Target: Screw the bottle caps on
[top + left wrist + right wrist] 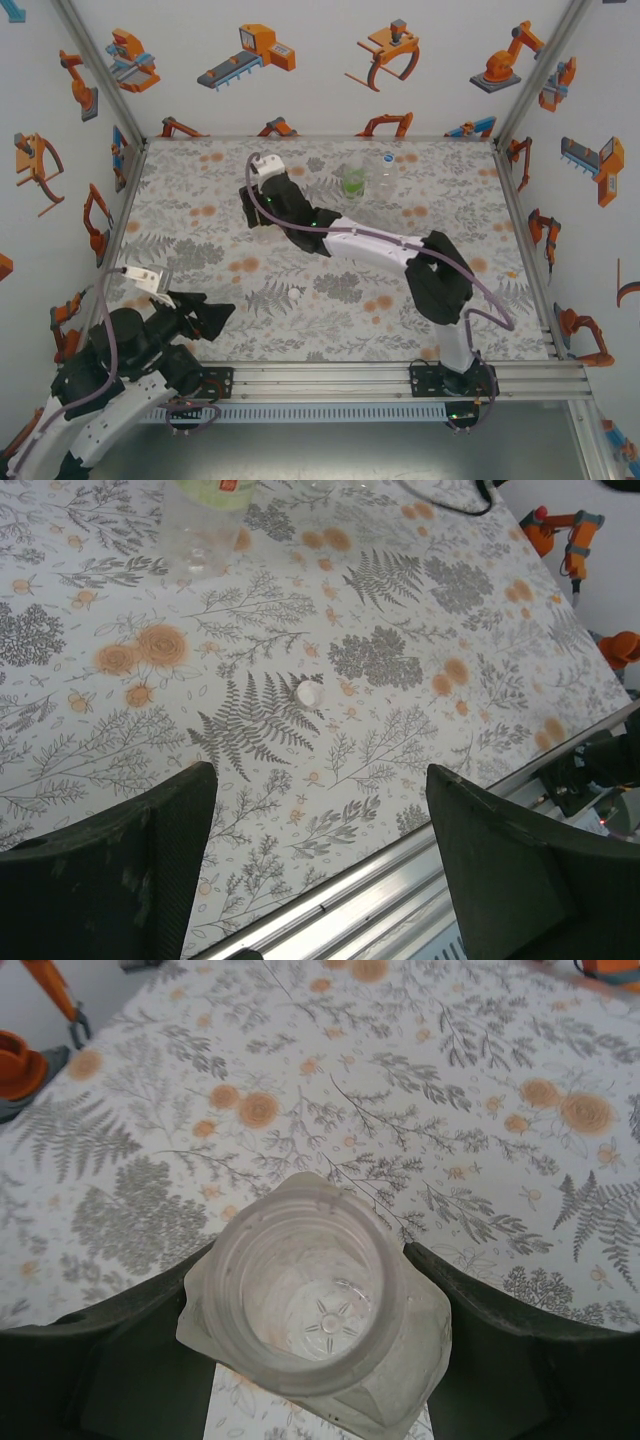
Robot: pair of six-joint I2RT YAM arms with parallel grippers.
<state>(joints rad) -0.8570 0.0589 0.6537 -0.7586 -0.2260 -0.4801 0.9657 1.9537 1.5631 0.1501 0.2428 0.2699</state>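
Open-mouthed clear bottle (pixel 320 1305) in right claw (pixel 310 1260) grip

Clear bottle (pixel 315 1300) upright, uncapped; green bottle (pixel 353 182) upright, far side; white cap (pixel 307 693) lying loose, flat.

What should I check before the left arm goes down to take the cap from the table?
1. Right gripper holds the clear bottle: ok, a finger presses on each side of it.
2. Mouth of the clear bottle is free: ok, there is no cap on it.
3. Clear bottle stands on the table: cannot tell from above.
4. Left gripper is open and empty: ok.
5. White cap is free to take: ok, it lies alone on the table ahead of the left fingers, touching nothing.
6. Open side of the white cap faces down: cannot tell, too small.
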